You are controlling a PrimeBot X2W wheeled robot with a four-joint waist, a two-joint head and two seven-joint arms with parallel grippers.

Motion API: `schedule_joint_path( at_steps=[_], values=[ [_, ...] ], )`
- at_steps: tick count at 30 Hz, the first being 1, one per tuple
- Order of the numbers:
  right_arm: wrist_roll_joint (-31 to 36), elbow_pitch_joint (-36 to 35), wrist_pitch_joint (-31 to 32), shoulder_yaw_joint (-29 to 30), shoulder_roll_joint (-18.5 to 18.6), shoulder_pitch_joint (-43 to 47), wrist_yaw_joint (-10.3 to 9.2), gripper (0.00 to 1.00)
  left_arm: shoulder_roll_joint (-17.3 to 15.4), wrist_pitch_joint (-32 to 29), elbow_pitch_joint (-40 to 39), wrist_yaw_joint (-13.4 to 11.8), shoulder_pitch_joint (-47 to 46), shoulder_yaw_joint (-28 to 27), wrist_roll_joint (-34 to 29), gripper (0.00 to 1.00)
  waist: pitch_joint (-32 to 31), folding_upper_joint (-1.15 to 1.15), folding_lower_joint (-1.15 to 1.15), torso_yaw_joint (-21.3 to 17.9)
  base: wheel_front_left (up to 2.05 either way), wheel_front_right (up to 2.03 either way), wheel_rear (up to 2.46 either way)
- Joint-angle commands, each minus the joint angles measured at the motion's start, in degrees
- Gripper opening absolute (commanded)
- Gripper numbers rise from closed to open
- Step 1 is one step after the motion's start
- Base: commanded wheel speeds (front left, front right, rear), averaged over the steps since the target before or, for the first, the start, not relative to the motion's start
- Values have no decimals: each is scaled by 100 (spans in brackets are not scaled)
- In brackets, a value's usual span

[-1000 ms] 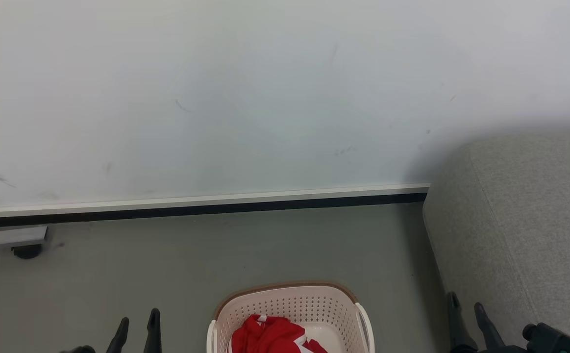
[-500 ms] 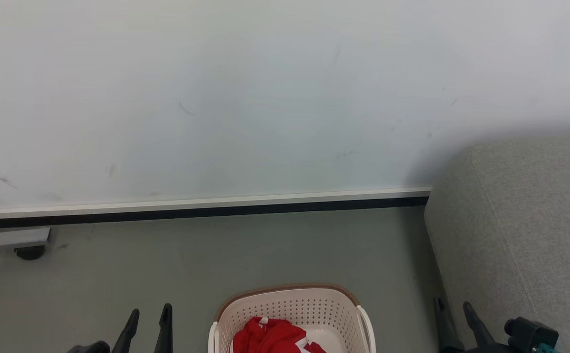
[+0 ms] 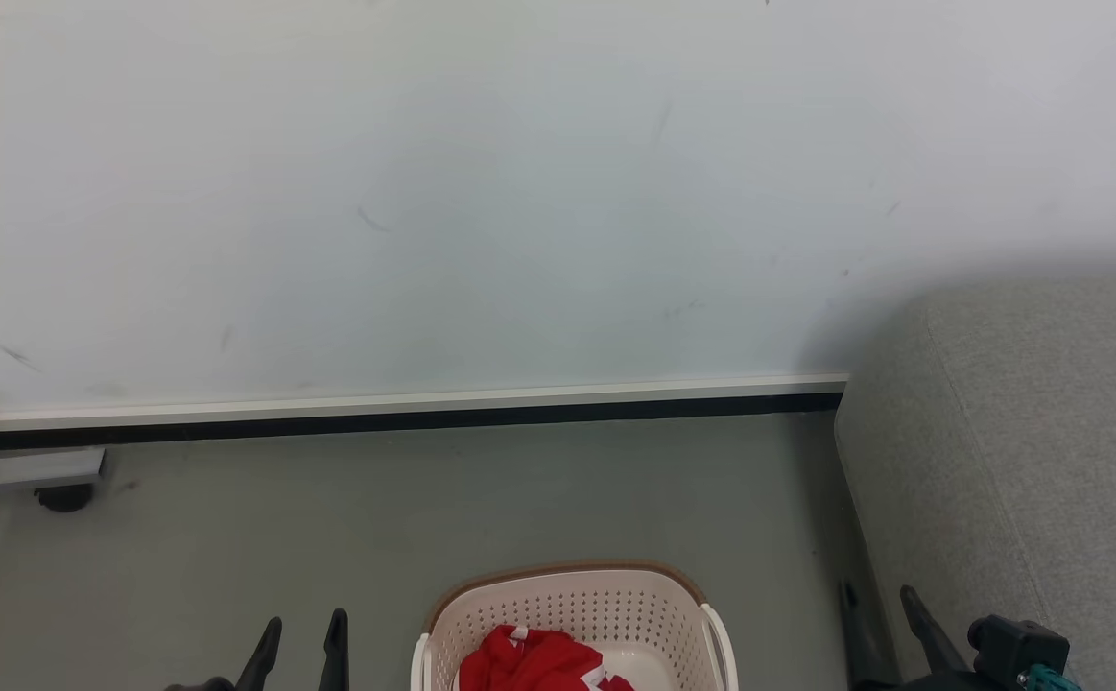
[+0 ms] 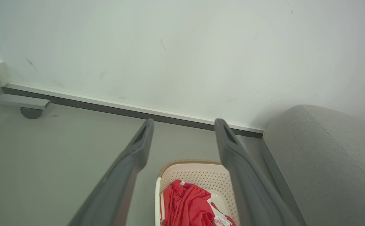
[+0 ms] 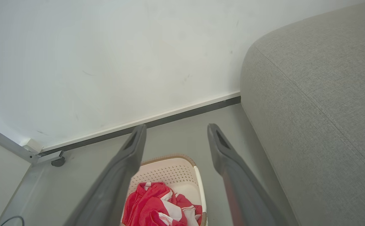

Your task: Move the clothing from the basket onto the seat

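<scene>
Red clothing (image 3: 531, 662) with white trim lies crumpled in the basket (image 3: 567, 603). It is heaped toward the basket's left side, and a patch of the pale bottom shows bare to the right of the heap. The basket is cream plastic with perforated walls and a brown rim. It stands on the grey floor (image 3: 423, 499) at the bottom middle of the head view, cut off by the lower edge. The seat (image 3: 1028, 432), light-grey woven fabric with a rounded corner, stands to the robot's right of the basket, near it but apart, with a strip of floor between them. The left gripper (image 3: 305, 622) hangs over the floor to the left of the basket, its two dark fingers spread and holding nothing. In the left wrist view the basket and clothing show low between those fingers, beyond their tips. The right gripper (image 3: 876, 591) hangs by the seat's near side, right of the basket, its fingers likewise released and empty. The right wrist view shows the basket below and between them, with the seat rising on the right. Behind everything a white wall (image 3: 519, 192) with faint scuffs meets the floor at a white-and-black skirting (image 3: 404, 415). At the far left a metal foot (image 3: 35, 467) on a dark caster (image 3: 63, 497) stands against the skirting.
</scene>
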State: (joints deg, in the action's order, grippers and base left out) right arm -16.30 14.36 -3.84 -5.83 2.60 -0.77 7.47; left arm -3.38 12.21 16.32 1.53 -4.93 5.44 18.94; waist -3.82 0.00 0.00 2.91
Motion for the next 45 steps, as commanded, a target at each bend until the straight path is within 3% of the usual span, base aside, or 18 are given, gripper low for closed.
schedule_joint_path(
  at_steps=[1, 23, 45],
  values=[
    [152, 18, -73, 20, 36, -87, 3, 100, -2, 76, 15, -36, -65, 7, -140, 100, -12, 0, 0, 1, 0, 0, 0],
    [947, 188, -232, -194, 42, -192, 4, 100, 10, 270, -68, -264, 112, 126, -833, 100, -155, 0, 0, 23, 0, 0, 0],
    [950, 125, -224, -201, 38, -237, 4, 100, 14, 59, -337, -466, 186, 246, -680, 100, -17, 0, 0, -26, 0, 0, 0]
  ],
)
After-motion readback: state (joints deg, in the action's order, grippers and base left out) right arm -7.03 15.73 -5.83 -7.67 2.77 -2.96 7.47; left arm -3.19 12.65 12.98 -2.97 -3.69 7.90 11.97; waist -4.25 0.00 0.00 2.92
